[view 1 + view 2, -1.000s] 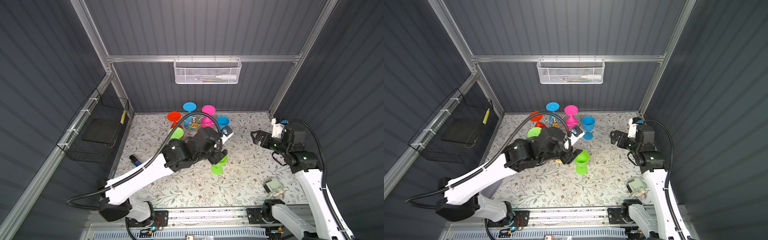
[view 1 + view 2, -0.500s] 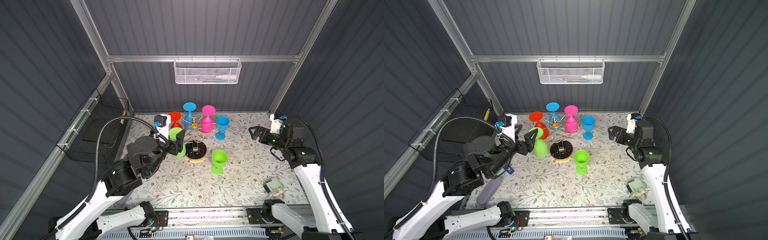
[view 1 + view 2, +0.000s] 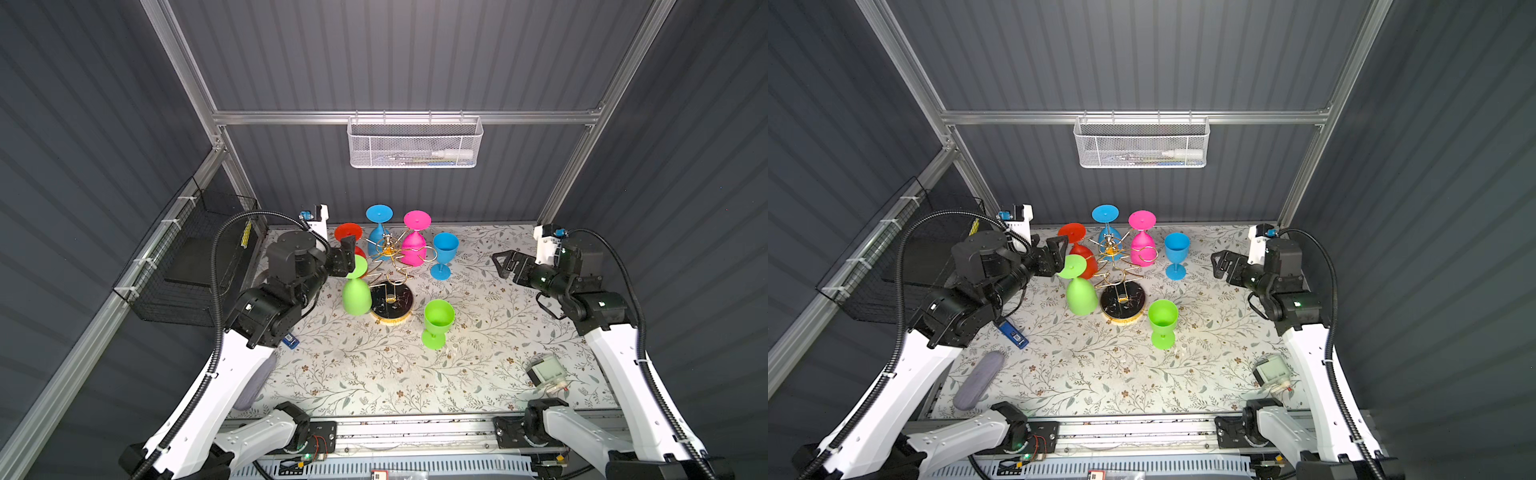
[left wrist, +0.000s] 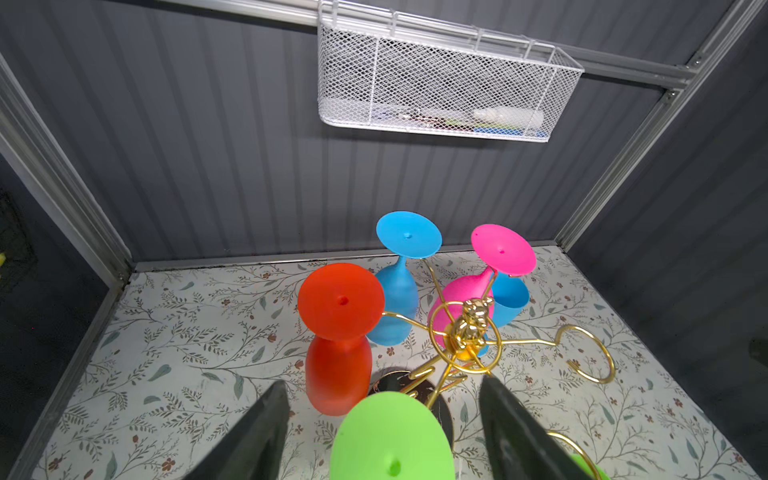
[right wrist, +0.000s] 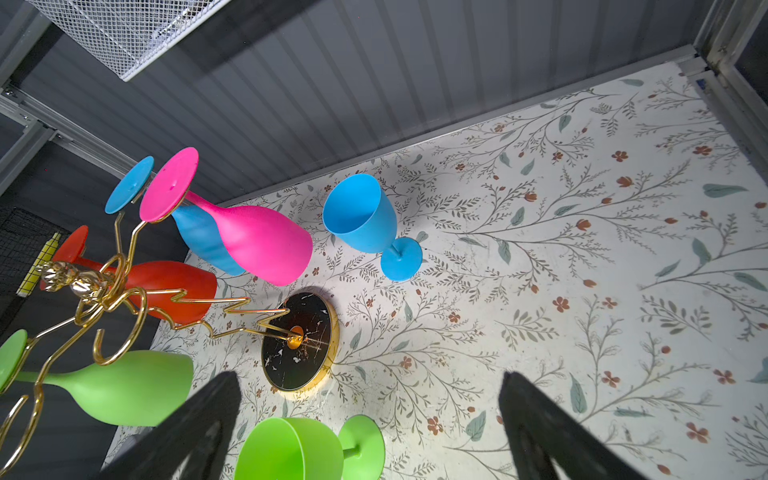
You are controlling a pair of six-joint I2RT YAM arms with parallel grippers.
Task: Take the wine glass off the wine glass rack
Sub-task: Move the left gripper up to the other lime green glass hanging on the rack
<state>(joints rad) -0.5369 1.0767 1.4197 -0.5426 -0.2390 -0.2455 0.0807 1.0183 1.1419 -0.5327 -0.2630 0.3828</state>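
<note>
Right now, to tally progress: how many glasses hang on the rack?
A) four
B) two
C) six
A: the red glass, pink glass, hung blue glass and hung green glass are inverted on the rack; the upright blue glass and upright green glass stand on the table.

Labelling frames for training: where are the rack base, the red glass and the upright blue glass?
Rack base (image 3: 400, 306), in a top view, black marbled face.
Red glass (image 4: 338, 374), left wrist view, its bowl.
Upright blue glass (image 5: 368, 222), right wrist view, bowl's outer wall.
</note>
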